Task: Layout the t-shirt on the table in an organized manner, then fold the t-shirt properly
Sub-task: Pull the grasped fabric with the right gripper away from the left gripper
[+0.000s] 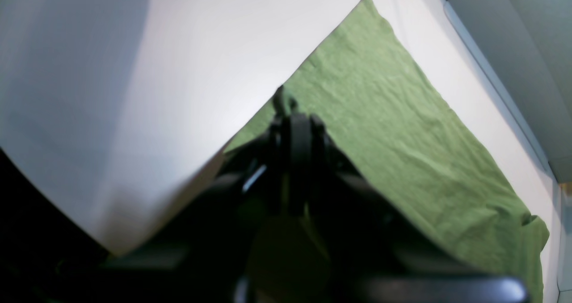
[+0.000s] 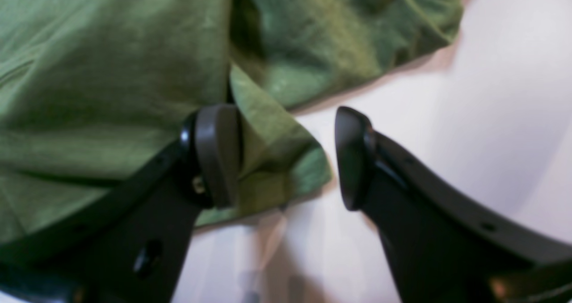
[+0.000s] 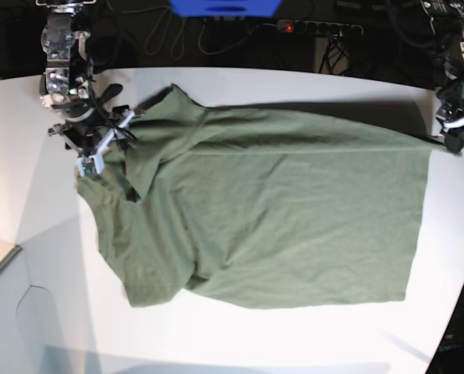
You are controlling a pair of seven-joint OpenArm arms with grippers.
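Your right pincer [image 2: 286, 157] stood with its jaws wide apart and nothing clamped between them. One pad [image 2: 219, 155] rested against a folded flap of the shirt [image 2: 103, 93], and the other pad [image 2: 353, 157] hung over bare bench [image 2: 491, 115], clear of the cloth. The flap's corner lay in the gap between the two pads, nearer the first one. Past the pads, a second bunched lobe of green cloth lay further out, its edge on the white surface.

Your left pincer [image 1: 280, 98] was closed on the shirt [image 1: 402, 137] at its edge, right where green cloth met the bench [image 1: 134, 93]. From the jaws the shirt ran away ahead and to one side as a long flat panel, with white bench on both sides of it.

In the base view you had one shirt [image 3: 286, 210], spread mostly flat across the middle of the bench [image 3: 232, 343]. The right pincer [image 3: 91, 160] sat at its rumpled collar and sleeve end; the left pincer [image 3: 452, 144] sat at the far hem corner, which was pulled to a point toward it. So the shirt lay stretched between your two pincers.

Count: one shirt, one bench, two pincers.
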